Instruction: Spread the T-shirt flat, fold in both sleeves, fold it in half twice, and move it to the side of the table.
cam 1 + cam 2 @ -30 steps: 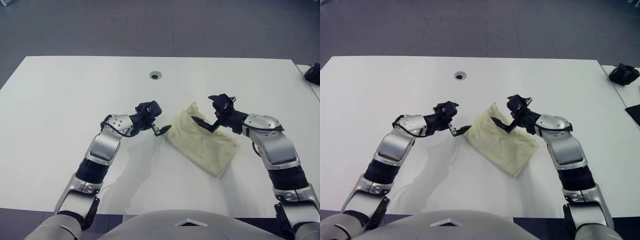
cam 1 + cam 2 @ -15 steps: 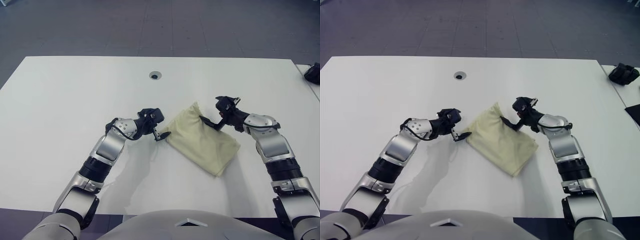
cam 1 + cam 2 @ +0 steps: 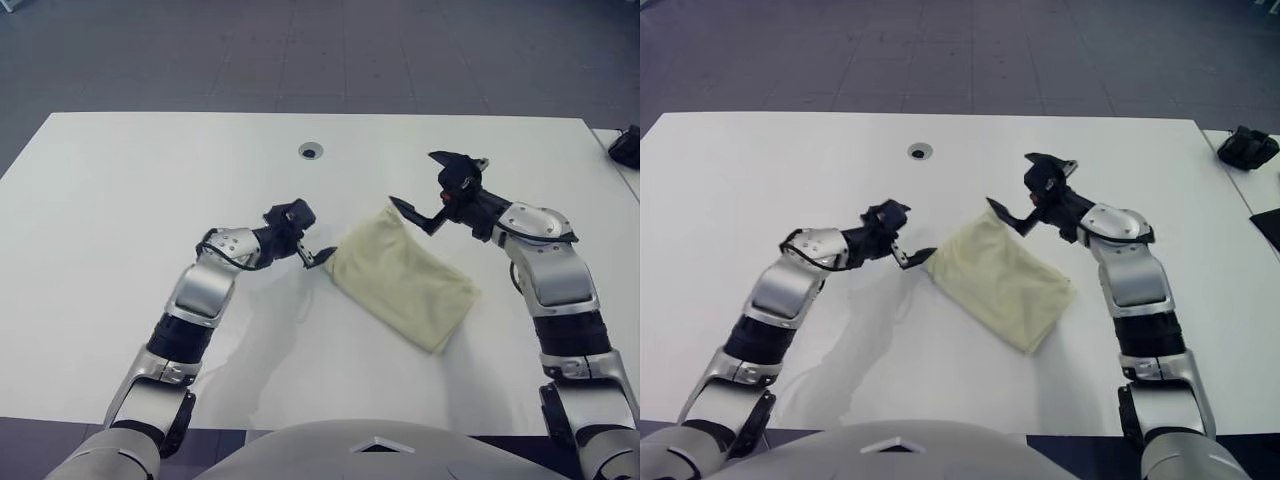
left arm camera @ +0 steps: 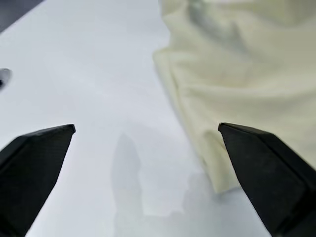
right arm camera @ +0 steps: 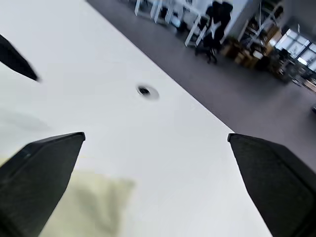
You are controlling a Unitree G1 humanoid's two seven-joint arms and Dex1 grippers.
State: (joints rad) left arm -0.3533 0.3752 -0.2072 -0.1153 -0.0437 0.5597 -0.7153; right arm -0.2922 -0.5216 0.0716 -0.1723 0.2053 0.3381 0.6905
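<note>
from the head, the t-shirt (image 3: 405, 285) lies folded into a pale yellow oblong on the white table (image 3: 150, 180). it sits a little right of the middle and is turned slantwise, one corner toward the far side and one toward me. my left gripper (image 3: 320, 258) is low at the t-shirt's left corner, just beside the cloth, with its fingers spread and holding nothing. my right gripper (image 3: 411, 177) is by the far corner of the t-shirt, its fingers wide apart and empty. i cannot tell from here how high it stands above the cloth. a small round hole (image 3: 311, 151) sits in the tabletop beyond both grippers, and a dark object (image 3: 626, 147) lies at the right edge, off this table.

in the left wrist view, my left gripper (image 4: 146, 129) gapes over bare table, one finger (image 4: 37, 148) over the white surface and the other (image 4: 266, 153) before the t-shirt's (image 4: 237, 64) layered edge. nothing is between them.

in the right wrist view, my right gripper (image 5: 155, 136) is open too, looking across the table toward the hole (image 5: 144, 90). a corner of the t-shirt (image 5: 94, 202) shows low between the fingers, ungripped.
</note>
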